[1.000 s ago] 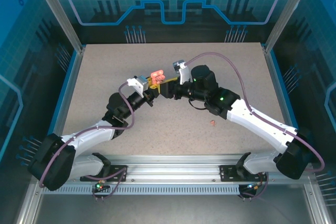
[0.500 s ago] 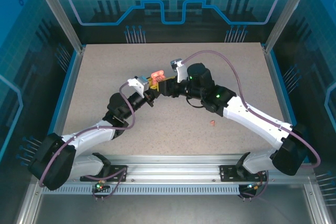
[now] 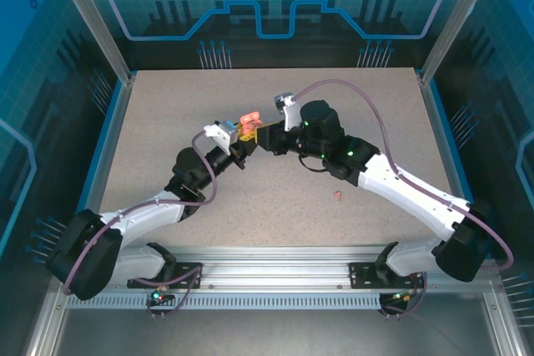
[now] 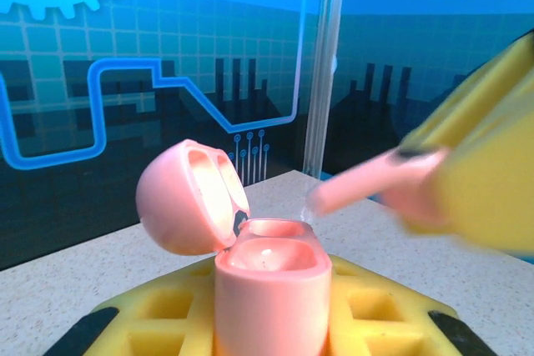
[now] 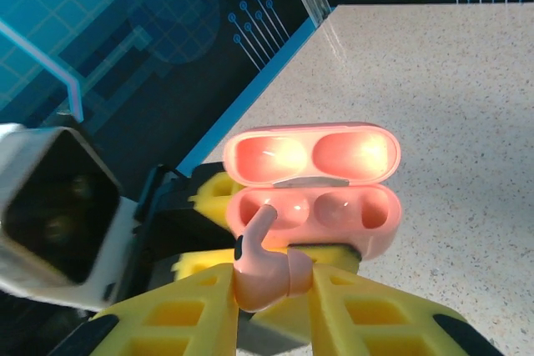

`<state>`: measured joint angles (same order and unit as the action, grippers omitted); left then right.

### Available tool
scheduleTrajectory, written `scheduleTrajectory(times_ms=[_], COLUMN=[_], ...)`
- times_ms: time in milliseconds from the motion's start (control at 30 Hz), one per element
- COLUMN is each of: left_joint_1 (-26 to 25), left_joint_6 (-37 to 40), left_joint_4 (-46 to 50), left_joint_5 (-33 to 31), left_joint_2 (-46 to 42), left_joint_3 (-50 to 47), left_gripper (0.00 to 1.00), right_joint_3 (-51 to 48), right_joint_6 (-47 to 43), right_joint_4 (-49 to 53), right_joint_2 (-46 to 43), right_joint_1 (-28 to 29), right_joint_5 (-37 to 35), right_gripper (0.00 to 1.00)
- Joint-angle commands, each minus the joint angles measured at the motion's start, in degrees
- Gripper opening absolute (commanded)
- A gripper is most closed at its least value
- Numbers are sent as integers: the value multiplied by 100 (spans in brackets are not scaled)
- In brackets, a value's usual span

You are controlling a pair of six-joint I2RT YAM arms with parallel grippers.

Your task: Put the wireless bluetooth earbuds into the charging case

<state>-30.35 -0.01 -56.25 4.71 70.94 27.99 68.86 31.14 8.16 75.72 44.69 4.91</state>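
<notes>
My left gripper (image 3: pixel 240 134) is shut on an upright pink charging case (image 3: pixel 249 119), held above the table with its lid (image 4: pixel 190 198) swung open. Its yellow pads (image 4: pixel 158 314) clamp the case body (image 4: pixel 269 289). Both sockets look empty in the right wrist view. My right gripper (image 5: pixel 273 293) is shut on a pink earbud (image 5: pixel 267 266), whose stem points at the left socket of the case (image 5: pixel 334 210) and reaches its rim. In the left wrist view the earbud (image 4: pixel 375 183) comes in from the right, just above the case.
A second small pink earbud (image 3: pixel 337 196) lies loose on the speckled table (image 3: pixel 167 122), near the right arm's forearm. Blue panels and aluminium posts (image 3: pixel 117 64) enclose the table on three sides.
My right gripper has tightened on the earbud and edged it slightly right, away from the open case. The left arm and the case have stayed where they were.
</notes>
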Motion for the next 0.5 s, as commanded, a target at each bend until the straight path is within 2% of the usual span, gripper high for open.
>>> scheduleTrajectory(times_ms=[0,233,467], left_joint_1=[-47,-11,184], left_joint_6=[41,299,247], left_joint_4=[-31,-20,473], left_joint_5=[-419,-1036,-1099], left_joint_2=[107,144,-211], left_joint_3=[-13,-55,-19], left_gripper=[0,0,0], right_joint_3=[-147,-499,-906], right_joint_6=[93,224,482], right_joint_4=[156,854,1470], right_joint_2=[-564,-1177,-890], right_joint_1=[-17,-219,-404], right_joint_5=[-23,-76,376], right_gripper=[27,27,27])
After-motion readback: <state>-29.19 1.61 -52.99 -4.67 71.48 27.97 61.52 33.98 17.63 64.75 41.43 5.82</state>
